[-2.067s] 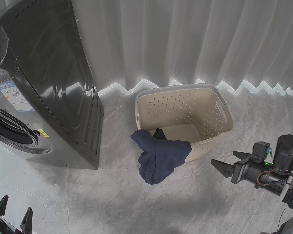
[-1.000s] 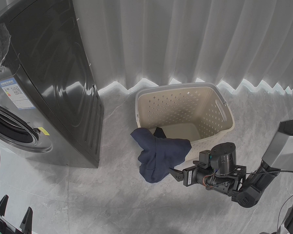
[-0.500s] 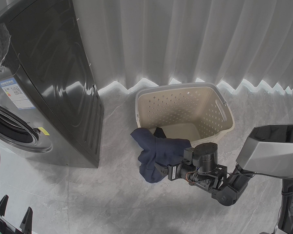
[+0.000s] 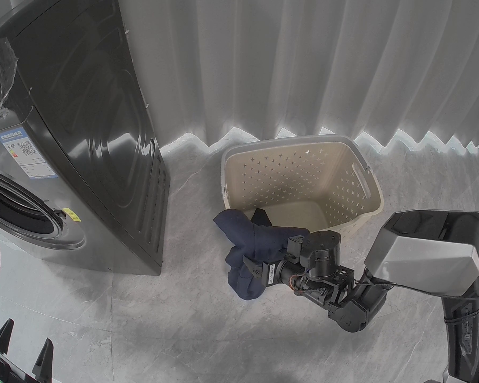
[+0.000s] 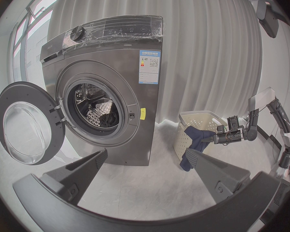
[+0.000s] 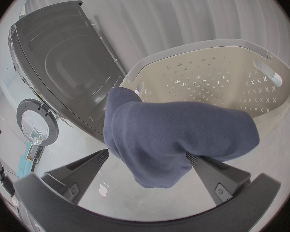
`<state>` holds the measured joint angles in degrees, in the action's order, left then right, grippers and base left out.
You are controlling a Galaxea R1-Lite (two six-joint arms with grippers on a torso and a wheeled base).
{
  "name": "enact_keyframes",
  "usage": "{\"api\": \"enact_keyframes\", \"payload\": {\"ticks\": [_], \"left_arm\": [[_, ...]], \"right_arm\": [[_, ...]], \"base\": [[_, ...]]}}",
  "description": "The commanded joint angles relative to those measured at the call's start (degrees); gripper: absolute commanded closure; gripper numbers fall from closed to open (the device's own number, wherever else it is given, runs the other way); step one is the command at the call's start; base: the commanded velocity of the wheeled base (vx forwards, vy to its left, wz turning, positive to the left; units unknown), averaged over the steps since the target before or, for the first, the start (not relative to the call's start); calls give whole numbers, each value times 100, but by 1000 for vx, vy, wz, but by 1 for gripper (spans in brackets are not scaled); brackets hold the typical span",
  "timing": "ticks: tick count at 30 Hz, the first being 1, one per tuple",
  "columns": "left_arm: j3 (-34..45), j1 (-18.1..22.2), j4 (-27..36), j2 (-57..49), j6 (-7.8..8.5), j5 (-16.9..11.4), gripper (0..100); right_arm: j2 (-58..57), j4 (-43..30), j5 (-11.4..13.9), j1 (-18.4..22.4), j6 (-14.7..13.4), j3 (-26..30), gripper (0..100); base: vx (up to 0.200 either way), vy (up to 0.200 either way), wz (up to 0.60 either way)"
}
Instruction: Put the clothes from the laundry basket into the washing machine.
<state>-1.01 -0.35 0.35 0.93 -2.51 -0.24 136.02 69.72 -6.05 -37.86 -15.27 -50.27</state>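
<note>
Your right end effector (image 6: 146,153) stands open on both sides of the dark navy cloth garment (image 4: 253,248), which hangs over the front rim of the beige perforated plastic laundry basket (image 4: 298,140). If you close on a thin fold only, the garment may slip out, or the lift may tip the basket.

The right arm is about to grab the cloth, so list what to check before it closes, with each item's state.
1. The right gripper is open: ok, jaws spread.
2. The navy garment sits between those jaws: ok.
3. Garment reachable: ok, draped over the front rim of the laundry basket.
4. Garment free of snags: cannot tell, one end lies inside the basket.
5. The washing machine door is open: ok, swung wide.
6. The left gripper is out of the way: ok, low by the machine.
</note>
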Motion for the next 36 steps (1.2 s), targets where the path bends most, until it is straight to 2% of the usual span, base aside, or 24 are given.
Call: {"api": "enact_keyframes", "payload": {"ticks": [1,6,12,14,19,23,25,26,28,32,36], "left_arm": [[92,0,0,-84,-4,-2,0],[92,0,0,-84,-4,-2,0],[92,0,0,-84,-13,16,0],[92,0,0,-84,-21,16,0],[92,-9,0,-84,-21,16,0],[92,0,0,-84,-4,16,0],[92,0,0,-84,-4,16,0],[92,0,0,-84,5,16,0],[92,0,0,-84,14,16,0],[92,0,0,-84,23,16,0],[92,0,0,-84,40,7,0]], "right_arm": [[144,121,-2,-46,7,-44,100],[161,191,7,-90,-2,0,100],[-14,473,42,-344,-11,220,100],[-234,683,130,-494,-11,413,100],[-1078,710,139,-643,-11,923,100],[-2212,719,148,-678,-63,1635,100],[-2625,710,148,-687,-195,1846,100],[-3064,701,200,-687,-353,2039,100],[-3556,710,323,-670,-441,2250,100],[-4479,657,403,-573,-415,2619,100],[-5112,613,657,-503,-230,2672,100]], "base": [[0,0,0],[0,0,0],[0,0,0],[0,0,0],[0,0,0],[0,0,0],[0,0,0],[0,0,0],[0,0,0],[0,0,0],[0,0,0]]}}
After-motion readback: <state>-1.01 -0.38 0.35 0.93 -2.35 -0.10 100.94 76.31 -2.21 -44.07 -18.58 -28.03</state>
